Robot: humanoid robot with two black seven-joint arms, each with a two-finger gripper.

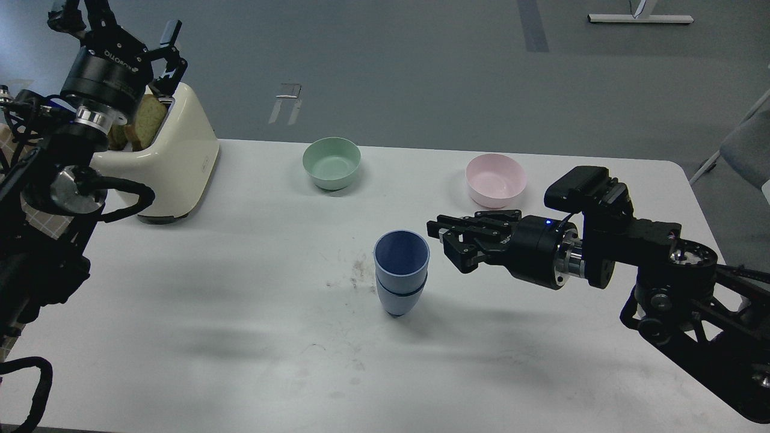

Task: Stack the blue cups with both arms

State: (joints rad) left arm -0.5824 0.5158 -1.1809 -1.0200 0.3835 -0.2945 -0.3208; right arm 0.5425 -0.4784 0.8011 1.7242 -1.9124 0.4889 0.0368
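Blue cups: two, nested upright, slate blue cup (pixel 402 251) inside periwinkle cup (pixel 399 299), table (pixel 240 313) centre. My right gripper (pixel 444 236) at their 3 o'clock, fingers apart, not touching. My left gripper (pixel 129 33) raised at 10 o'clock, spread, empty. Bowls: one green bowl (pixel 331 162), one pink bowl (pixel 495 179).

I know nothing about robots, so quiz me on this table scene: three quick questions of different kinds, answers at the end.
1. True or false: the two blue cups stand nested, one inside the other.
2. Which bowl sits nearer the toaster? A) green bowl B) pink bowl
3. Fill in: the right claw is just beside the cups, while the left claw is raised near the ____.

Key: 1 true; 2 A; 3 toaster.
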